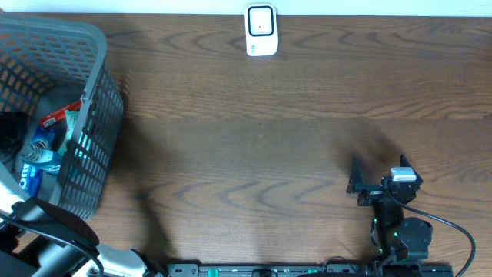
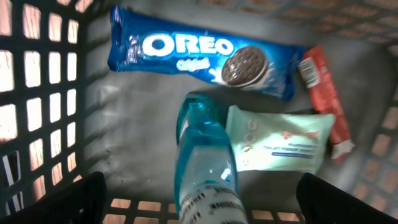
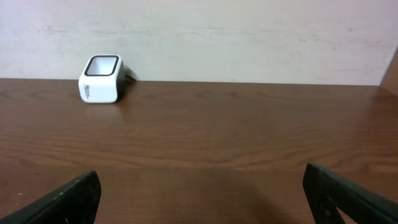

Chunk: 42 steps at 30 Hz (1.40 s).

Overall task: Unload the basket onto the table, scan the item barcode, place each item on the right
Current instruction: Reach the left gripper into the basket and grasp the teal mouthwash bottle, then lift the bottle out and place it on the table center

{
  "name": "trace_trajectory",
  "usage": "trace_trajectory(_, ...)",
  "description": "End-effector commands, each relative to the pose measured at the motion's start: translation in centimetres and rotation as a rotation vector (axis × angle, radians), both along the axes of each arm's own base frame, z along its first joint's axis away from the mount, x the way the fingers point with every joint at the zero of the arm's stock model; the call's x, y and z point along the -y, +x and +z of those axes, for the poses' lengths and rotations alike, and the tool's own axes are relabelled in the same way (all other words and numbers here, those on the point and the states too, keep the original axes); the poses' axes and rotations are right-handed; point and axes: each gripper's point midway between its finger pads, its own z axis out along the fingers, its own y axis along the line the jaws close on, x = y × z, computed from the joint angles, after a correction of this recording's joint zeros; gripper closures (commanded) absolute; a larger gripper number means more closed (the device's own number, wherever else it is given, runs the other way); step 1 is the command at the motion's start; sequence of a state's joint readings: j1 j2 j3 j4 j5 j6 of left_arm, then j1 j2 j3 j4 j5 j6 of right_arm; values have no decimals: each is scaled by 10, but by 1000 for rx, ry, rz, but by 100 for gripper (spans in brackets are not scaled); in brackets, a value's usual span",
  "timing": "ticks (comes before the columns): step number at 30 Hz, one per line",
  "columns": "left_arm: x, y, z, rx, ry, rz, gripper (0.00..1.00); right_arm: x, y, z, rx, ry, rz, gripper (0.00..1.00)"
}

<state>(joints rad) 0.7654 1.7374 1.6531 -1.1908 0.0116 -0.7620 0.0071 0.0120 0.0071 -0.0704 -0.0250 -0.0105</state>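
Black fingers point(image 2: 62, 202) of the left gripper point(image 2: 199, 208) spread wide and empty inside the grey lattice basket point(image 1: 100, 92).
On its floor a glossy blue Oreo pack point(image 2: 199, 53) lies flat, with a translucent blue bottle point(image 2: 202, 162) below it, a soft pale-green wipes pouch point(image 2: 280, 140) just beside that and a crinkly red wrapper point(image 2: 323, 99) rightmost. Further right, the rounded white scanner point(image 1: 260, 31) sits at the far edge of the wood-grain table point(image 1: 269, 138); the right gripper point(image 3: 205, 202) hovers low, jaws wide, holding nothing.

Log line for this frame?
stage: nothing grasped | left jaws: open over basket | right jaws: open, empty | basket: Oreo pack, bottle, wipes, red packet | scanner: far side
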Motion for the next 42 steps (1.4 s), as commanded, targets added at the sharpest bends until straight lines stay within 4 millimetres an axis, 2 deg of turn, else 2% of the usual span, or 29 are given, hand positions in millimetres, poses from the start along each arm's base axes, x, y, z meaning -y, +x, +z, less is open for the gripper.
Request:
trace_trajectory(1,6,-5,-19,-34,-38,-9,2,0,0,-1,-1,9,-2,1)
trace_trajectory(12,18,-4,-68,-16,-95,-19,1,0,0,-1,-1,9,-2,1)
trace_trajectory(14,19,-6,-72,-22,-101,-19,11,0,0,-1,-1,9,-2,1)
trace_trajectory(16,19,-6,-72,-26,-99,-42,35,0,0,-1,-1,9,-2,1)
trace_trajectory(19,19,-6,-72,-26,-98,-45,55,0,0,-1,-1,9,-2,1)
trace_trajectory(21,19,-6,-72,-25,-98,-45,61,0,0,-1,-1,9,-2,1)
trace_trajectory(25,17,-4,-68,-17,-90,-50,62,0,0,-1,-1,9,-2,1)
trace_trajectory(29,17,9,-49,49,-73,-121,66,0,0,-1,-1,9,-2,1)
trace_trajectory(32,18,17,-22,127,-41,-135,66,0,0,-1,-1,9,-2,1)
trace_trajectory(37,18,28,43,283,77,-170,66,0,0,-1,-1,9,-2,1)
trace_trajectory(42,27,19,119,427,239,-186,66,0,0,-1,-1,9,-2,1)
